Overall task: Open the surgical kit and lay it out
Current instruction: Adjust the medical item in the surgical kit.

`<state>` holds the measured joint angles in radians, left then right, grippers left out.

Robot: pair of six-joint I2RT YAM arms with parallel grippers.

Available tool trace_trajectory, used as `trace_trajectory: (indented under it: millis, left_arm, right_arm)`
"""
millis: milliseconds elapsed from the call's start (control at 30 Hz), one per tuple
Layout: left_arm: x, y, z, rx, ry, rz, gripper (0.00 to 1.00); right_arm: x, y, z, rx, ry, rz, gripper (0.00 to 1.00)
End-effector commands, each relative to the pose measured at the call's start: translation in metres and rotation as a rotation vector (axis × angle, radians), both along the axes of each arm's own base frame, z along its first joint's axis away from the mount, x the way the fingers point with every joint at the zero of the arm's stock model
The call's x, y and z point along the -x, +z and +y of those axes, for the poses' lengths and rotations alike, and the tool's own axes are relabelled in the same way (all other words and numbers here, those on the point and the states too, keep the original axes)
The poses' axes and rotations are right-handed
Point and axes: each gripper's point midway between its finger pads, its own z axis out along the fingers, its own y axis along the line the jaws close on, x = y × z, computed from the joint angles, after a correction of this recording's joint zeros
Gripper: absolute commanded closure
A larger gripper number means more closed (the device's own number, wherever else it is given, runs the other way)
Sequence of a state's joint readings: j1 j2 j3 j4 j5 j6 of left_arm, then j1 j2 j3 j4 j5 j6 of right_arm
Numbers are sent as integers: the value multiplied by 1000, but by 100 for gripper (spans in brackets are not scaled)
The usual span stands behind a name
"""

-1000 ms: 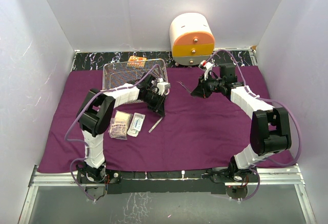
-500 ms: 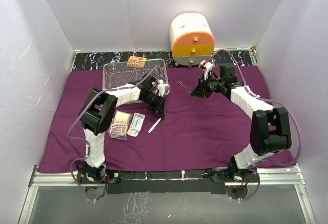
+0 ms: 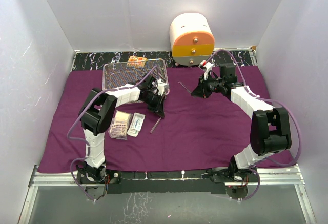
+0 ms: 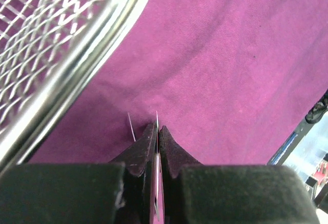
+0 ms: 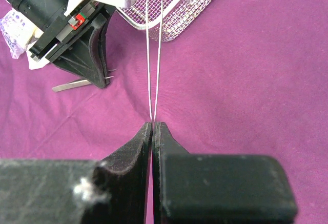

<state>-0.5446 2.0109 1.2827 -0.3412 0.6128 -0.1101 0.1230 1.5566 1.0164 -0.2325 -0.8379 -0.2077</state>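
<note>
My L gripper was pinched shut on the tweezers, by the wire tray's near-right corner. R gripper was clamped on a thin two-pronged tool.

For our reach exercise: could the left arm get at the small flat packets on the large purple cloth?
Probably yes: the small flat packets lie uncovered on the large purple cloth beside that arm. However, the left gripper is shut on a thin metal instrument, which it must release first.

One cloth, one tray, one cabinet — three packets, two metal tools.
</note>
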Motion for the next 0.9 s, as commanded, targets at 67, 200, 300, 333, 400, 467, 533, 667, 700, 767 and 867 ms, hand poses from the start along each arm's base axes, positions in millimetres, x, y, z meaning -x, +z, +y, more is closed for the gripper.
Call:
trace_trajectory:
  millis: [67,200,300,333,400,467,533,667,700,767,867]
  left_arm:
    - [-11,40,-3,6,151,-84,100]
    - [-6,47,-6,-4,209,-72,100]
    - [-10,44,-1,-62,296,-48,100]
    - [-11,42,1,-82,328,-35,100]
    - [-13,38,5,-119,388,-16,100]
    - [-12,35,7,-150,435,0,100]
    - [-12,33,10,-174,474,16,100]
    - [-13,28,11,-197,517,39,100]
    - [-13,27,12,-201,521,45,100]
    - [-13,23,15,-220,540,46,100]
    - [-13,19,16,-227,546,45,100]
  right_arm:
    - [-4,10,1,-12,10,-55,100]
    - [-5,8,-1,-5,1,-51,100]
    - [-6,7,-2,-2,-3,-49,100]
    - [-6,6,-2,0,-5,-48,100]
    - [-7,6,-2,3,-8,-51,100]
    - [-7,6,-3,5,-11,-51,100]
    - [-7,6,-3,7,-11,-52,100]
    - [-8,5,-4,9,-14,-52,100]
    - [-8,5,-5,11,-16,-52,100]
    - [-8,4,-5,11,-16,-50,100]
    - [-9,3,-5,13,-18,-48,100]
